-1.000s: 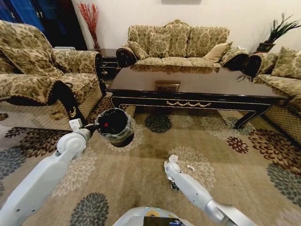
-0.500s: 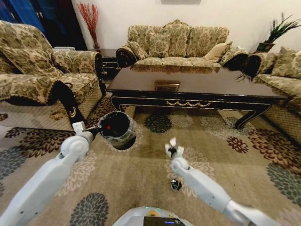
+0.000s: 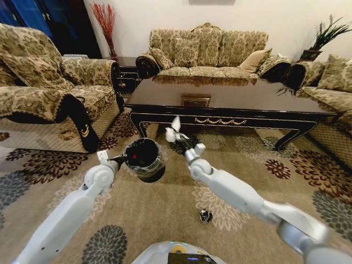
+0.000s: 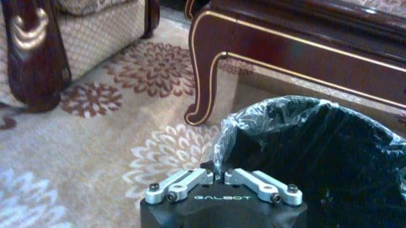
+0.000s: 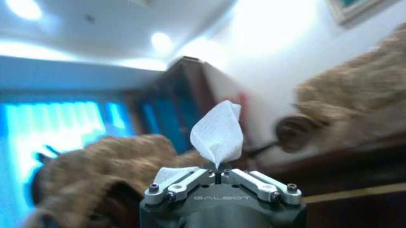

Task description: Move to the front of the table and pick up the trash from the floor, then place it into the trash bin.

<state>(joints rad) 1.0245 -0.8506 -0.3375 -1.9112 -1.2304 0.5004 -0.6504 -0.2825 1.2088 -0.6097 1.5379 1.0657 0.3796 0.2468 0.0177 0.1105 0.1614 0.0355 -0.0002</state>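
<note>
Carrying the paper scrap to the trash bin.
The right hand [image 3: 179, 136], pinched shut on the white paper scrap [image 5: 217, 133], should centre above the black trash bin [image 3: 144, 159], which the left hand [image 4: 224, 186] clamps by its rim, before opening.

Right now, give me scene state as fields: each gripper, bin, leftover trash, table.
left gripper: shut on the trash bin rim, holding it just above the carpet
right gripper: shut on white paper, raised beside the bin, in front of the table
bin contents: a small red item visible
leftover trash: dark shiny piece on the carpet
</note>
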